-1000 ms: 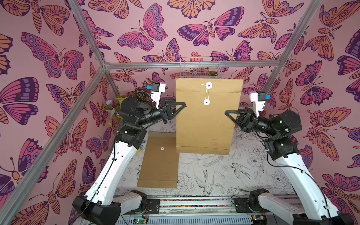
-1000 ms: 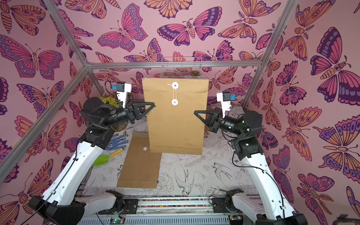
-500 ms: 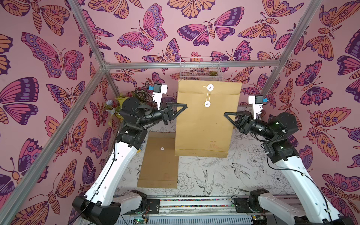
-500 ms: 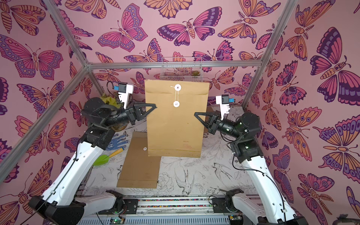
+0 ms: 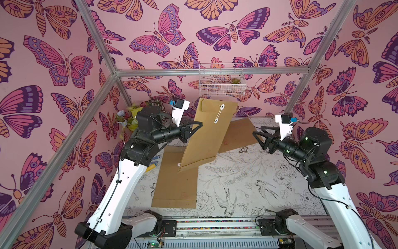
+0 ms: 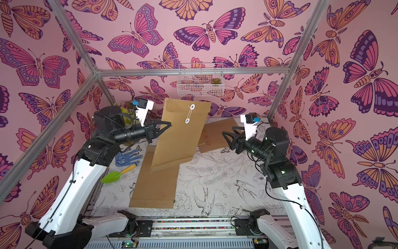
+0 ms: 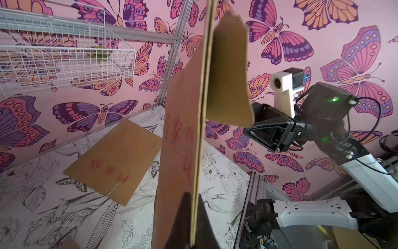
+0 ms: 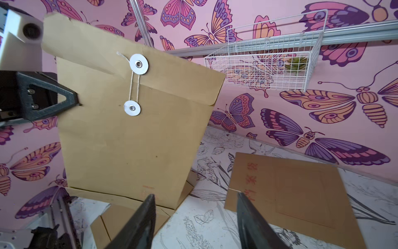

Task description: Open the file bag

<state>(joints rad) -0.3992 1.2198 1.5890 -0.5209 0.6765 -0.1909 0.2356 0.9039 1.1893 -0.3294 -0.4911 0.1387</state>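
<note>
Swung askew since a second ago: file bag (image 5: 204,133), dropped by right gripper (image 5: 257,132) (jaws parted, empty), clamped edgewise in tight-closed left gripper (image 5: 200,125). Regrasp step; next needed string (image 8: 131,86) unwound.

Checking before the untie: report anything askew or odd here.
The file bag hangs tilted, pinched at one edge only by the left gripper; the right gripper is open, clear of it. Its string is wound between both discs.

Held file bag (image 5: 206,133): tilted above the table (image 5: 247,179).
Left gripper (image 5: 200,125): at its left edge.
Right gripper (image 5: 257,131): to its right, apart.
Second bag (image 5: 176,187): flat on the table, below and in front.
Third bag (image 5: 239,133): flat, behind and to the right.
Wire basket (image 5: 221,86): on the back wall.
</note>
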